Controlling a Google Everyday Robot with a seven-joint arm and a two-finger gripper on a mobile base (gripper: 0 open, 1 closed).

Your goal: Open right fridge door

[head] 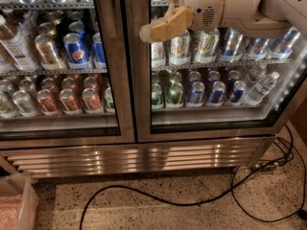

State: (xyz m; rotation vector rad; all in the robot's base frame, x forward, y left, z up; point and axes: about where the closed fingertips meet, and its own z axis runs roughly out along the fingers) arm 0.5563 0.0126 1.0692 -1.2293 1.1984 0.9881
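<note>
While the right fridge door sits shut, flush w/ the left door, it fills the right half of the view. The pincer hangs in front of its upper left stile, prob. placed there to work the opening edge at the centre seam. Pincer state: open. Cans stand inside; cable lies on floor below.
</note>
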